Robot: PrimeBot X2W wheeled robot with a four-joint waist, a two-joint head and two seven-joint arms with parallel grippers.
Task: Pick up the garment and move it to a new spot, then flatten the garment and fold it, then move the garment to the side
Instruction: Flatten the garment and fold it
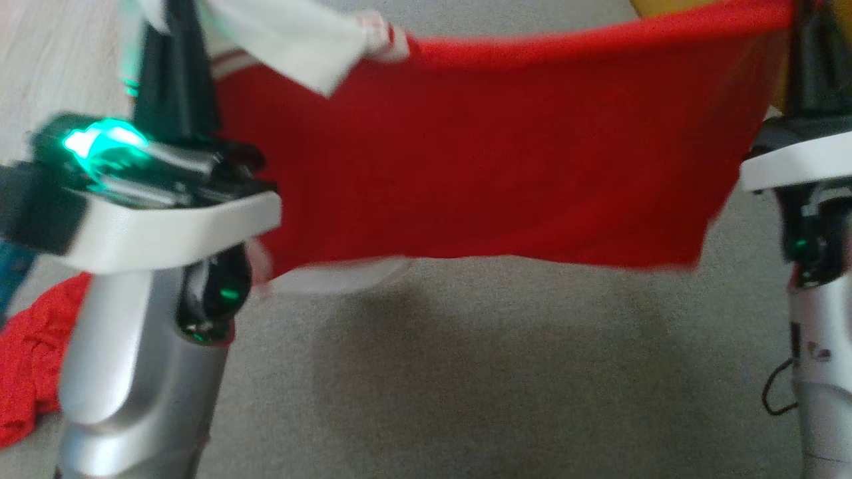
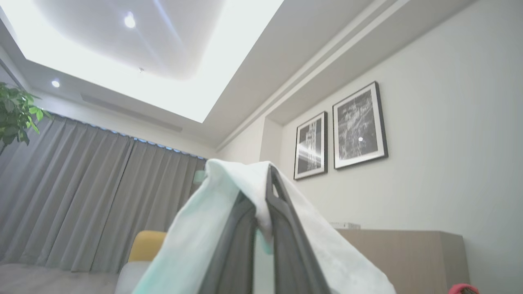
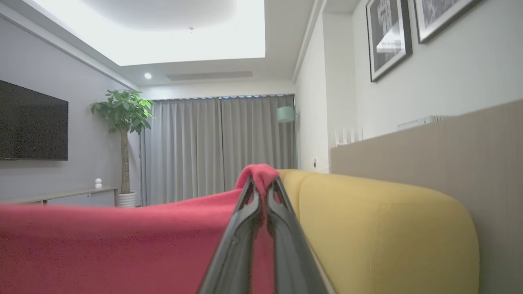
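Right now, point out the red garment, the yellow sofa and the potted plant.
red garment [image 1: 506, 166], head view, middle of the stretched red panel.
yellow sofa [image 3: 388, 228], right wrist view, its rounded yellow cushion.
potted plant [image 3: 121, 110], right wrist view, its leafy crown.

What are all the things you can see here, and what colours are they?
garment: one, red with white parts, stretched out in the air, held at both ends
other cloth: one, red, crumpled at the lower left of the head view
surface: one, grey, under the garment
sofa: one, yellow, past the garment in the right wrist view
framed pictures: two, black and white, on the pale wall
curtains: one set, grey, far end of the room
plant: one, green, beside the curtains
television: one, black, on the grey wall
left end effector: one, dark fingers, shut on the garment's white part
right end effector: one, dark fingers, shut on the garment's red edge
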